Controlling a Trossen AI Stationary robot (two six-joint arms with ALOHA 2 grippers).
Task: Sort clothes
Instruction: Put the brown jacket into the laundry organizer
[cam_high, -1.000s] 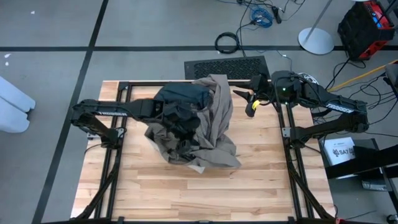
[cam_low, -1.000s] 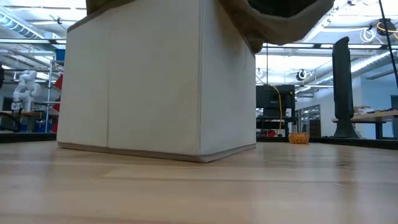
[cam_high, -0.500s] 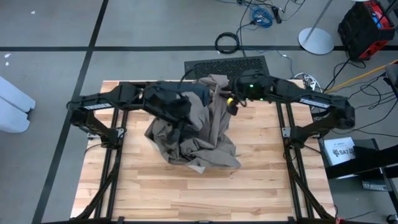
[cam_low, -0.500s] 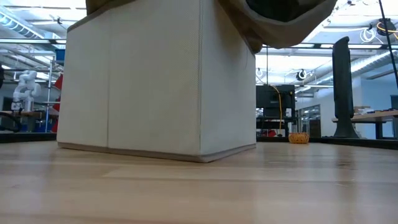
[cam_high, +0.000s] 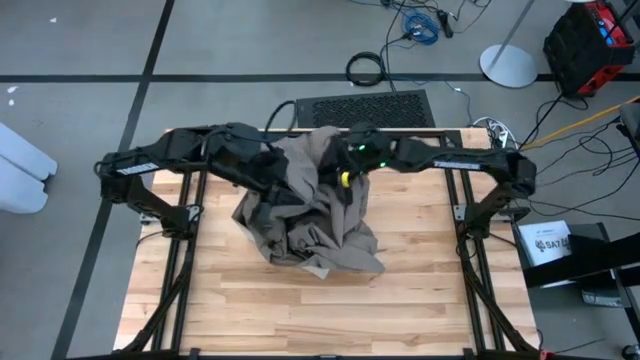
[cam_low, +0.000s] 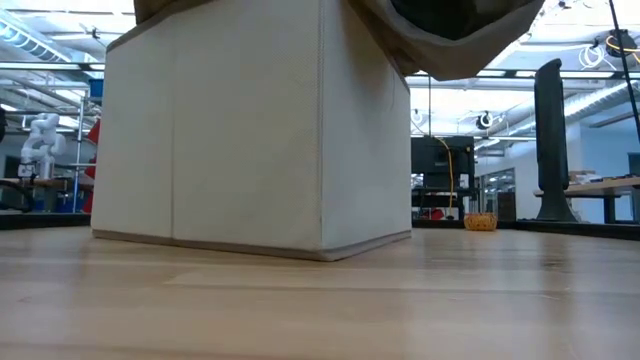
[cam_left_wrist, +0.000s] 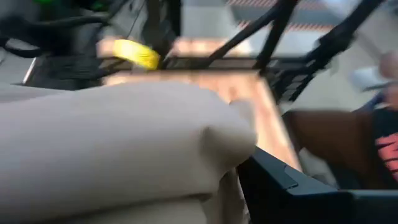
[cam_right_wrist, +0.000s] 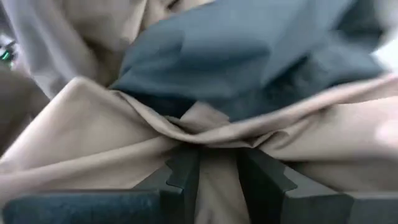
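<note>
A large taupe-brown piece (cam_high: 320, 225) is draped over a pale box (cam_low: 250, 130) in the middle of the table. A fold of it hangs off the box's top edge (cam_low: 450, 50). A dark blue-green piece (cam_right_wrist: 249, 56) lies in its folds at the top. My left gripper (cam_high: 280, 172) is up at the heap's far left part, shut on taupe cloth (cam_left_wrist: 124, 137). My right gripper (cam_high: 342, 172) comes in from the right onto the heap's top. Its fingers stand open with taupe cloth in the gap (cam_right_wrist: 217, 165). My left gripper has a thick bunch of the taupe piece (cam_left_wrist: 211, 143), which bulges out beside the one finger that shows (cam_left_wrist: 280, 186). The cloth hides the other finger and the place of contact. The rest of the piece hangs down over the box. My right gripper's fingers (cam_right_wrist: 183, 171) push slanting down from the table's right into the taupe piece just below the dark piece. A ridge of cloth (cam_right_wrist: 214, 134) stands between them, with creases running toward it. I cannot tell whether it is pinched.
A black grille (cam_high: 365, 105) lies just past the table's far edge. Black frame rails (cam_high: 465, 215) run along both sides of the table. Bare wood (cam_high: 320, 310) spreads on the near side of the box.
My right gripper has swung from off the heap's right side toward the table's left and down onto the top of the heap. My left gripper has risen and drawn back toward the far left with taupe cloth, which now covers the dark piece in the high view.
</note>
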